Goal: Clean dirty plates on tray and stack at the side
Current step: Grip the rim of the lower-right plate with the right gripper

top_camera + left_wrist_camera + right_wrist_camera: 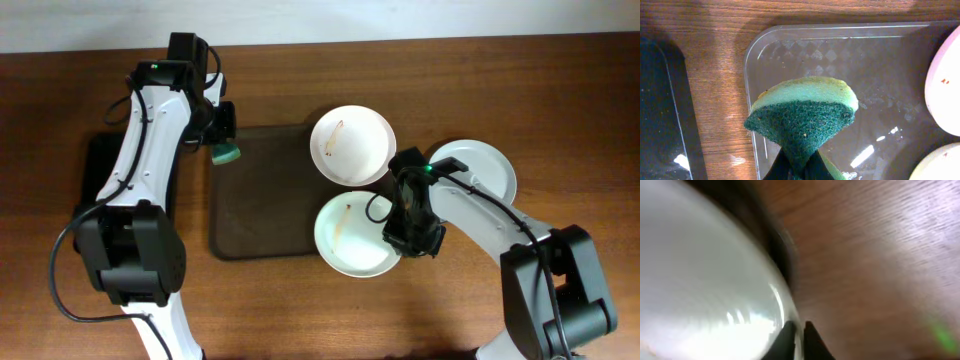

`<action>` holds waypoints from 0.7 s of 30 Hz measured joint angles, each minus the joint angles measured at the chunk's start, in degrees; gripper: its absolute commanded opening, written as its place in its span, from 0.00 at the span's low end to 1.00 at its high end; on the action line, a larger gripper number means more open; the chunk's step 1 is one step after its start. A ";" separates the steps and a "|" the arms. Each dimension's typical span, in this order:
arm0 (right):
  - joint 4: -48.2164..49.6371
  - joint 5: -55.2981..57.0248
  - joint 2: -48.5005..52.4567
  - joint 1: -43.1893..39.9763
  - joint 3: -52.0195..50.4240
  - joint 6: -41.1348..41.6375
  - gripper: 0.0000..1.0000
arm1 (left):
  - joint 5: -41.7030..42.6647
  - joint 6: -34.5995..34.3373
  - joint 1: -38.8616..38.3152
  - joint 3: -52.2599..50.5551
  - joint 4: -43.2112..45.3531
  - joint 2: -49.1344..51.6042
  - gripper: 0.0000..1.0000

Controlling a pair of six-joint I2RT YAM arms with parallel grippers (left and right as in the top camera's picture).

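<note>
Three white plates show overhead. One with a brown streak [351,146] rests on the dark-brown tray's [260,200] far right corner. A second streaked plate [350,236] overhangs the tray's near right corner; my right gripper [398,236] is shut on its right rim, seen in the right wrist view [798,335] with the plate [700,290]. A third plate [480,168] lies on the table to the right. My left gripper [222,140] is shut on a green sponge [226,153] over the tray's far left corner; the left wrist view shows the sponge [805,112] above the tray [840,60].
A smaller black tray [98,170] lies on the table left of the brown tray, under my left arm; its edge shows in the left wrist view [665,110]. Bare wooden table surrounds everything.
</note>
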 measured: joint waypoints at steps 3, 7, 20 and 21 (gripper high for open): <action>0.28 -0.35 -0.02 0.00 0.00 -0.72 0.04 | -0.02 0.02 -0.20 0.00 0.00 0.02 0.01; 0.17 -0.83 0.02 4.85 5.11 -7.85 0.04 | 0.00 0.02 -0.20 0.00 -0.04 0.02 0.01; 28.83 3.98 8.63 16.72 10.84 -1.64 0.04 | 0.00 0.02 -0.20 0.00 -4.00 0.00 0.01; 29.31 3.98 9.35 16.72 10.84 -0.52 0.04 | -0.02 0.02 -0.20 0.00 -4.55 0.00 0.01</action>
